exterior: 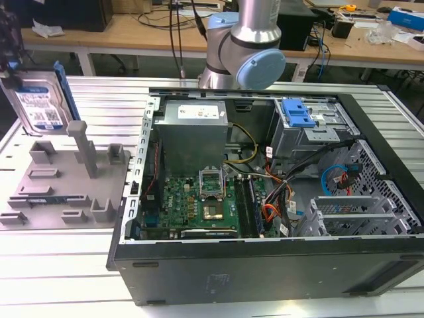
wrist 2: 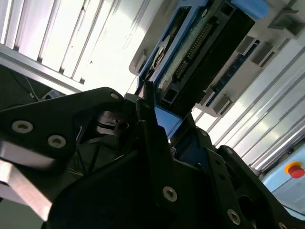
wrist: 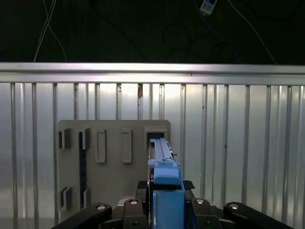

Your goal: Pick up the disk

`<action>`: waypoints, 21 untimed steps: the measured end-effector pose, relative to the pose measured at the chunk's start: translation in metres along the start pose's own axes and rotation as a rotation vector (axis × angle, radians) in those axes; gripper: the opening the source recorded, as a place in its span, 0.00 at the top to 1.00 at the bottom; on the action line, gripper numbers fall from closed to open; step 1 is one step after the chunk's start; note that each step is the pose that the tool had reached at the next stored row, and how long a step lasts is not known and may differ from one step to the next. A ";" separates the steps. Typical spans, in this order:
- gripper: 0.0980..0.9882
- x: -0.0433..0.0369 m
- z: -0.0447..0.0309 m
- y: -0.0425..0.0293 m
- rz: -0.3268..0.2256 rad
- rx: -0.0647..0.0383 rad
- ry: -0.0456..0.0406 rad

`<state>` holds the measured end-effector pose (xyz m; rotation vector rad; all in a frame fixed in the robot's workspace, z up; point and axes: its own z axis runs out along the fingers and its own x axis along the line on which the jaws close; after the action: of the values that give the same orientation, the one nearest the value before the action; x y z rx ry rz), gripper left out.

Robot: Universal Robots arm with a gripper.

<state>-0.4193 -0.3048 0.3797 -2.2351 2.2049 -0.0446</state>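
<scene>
Fingers [wrist: 167,210] clamped on disk [wrist: 164,176]

Ribbed metal table [exterior: 79,265], wooden benches [exterior: 132,33] behind

A silver tubular arm [exterior: 255,16] with a pale blue round joint cap [exterior: 260,68] is seen at the top centre of the exterior view, while a black gripper [wrist 2: 159,143] studded with silver screws [wrist 2: 170,193] is shown in the second wrist view.
</scene>
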 end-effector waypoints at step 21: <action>0.70 0.0057 -0.1309 -0.0027 0.000 0.000 -0.0045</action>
<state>-0.4193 -0.3080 0.5107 -2.2328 2.2028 -0.0397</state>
